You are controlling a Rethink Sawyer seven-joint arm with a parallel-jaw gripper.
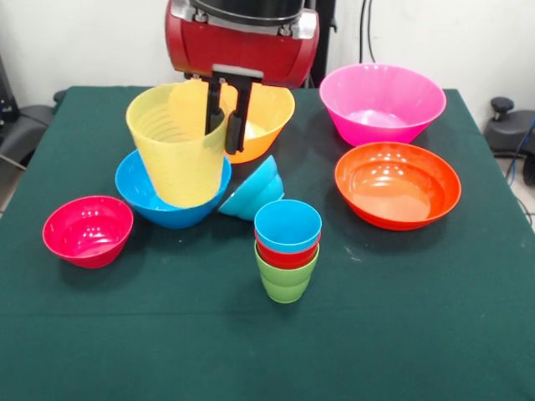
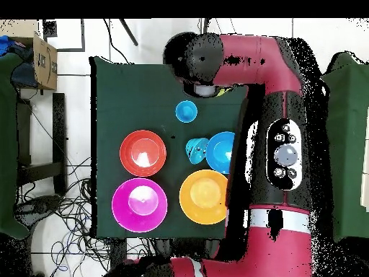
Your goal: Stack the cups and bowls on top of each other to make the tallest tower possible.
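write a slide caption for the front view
Tool grips the ribbed yellow cup by its rim above the blue bowl; three cups stand stacked in front.

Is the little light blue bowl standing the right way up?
No, the small light blue bowl lies tipped on its side, leaning against the medium blue bowl.

We see the front view evenly and brightly lit, the light seeming to fall from above. Soft shadows pool under the bowls on the green table (image 1: 435, 317), spreading mostly toward six o'clock. White glare streaks sit inside the wide red-orange bowl (image 1: 398, 184) and on the small magenta bowl (image 1: 88, 230); the large pink bowl (image 1: 382, 103) glows pale at its bottom. The ribbed yellow cup (image 1: 178, 154) lets light through. Focus is fair throughout. In the overhead view colours look flat and saturated, with pale highlights at the bowl centres, and the white floor (image 2: 72, 86) at nine o'clock is washed out.
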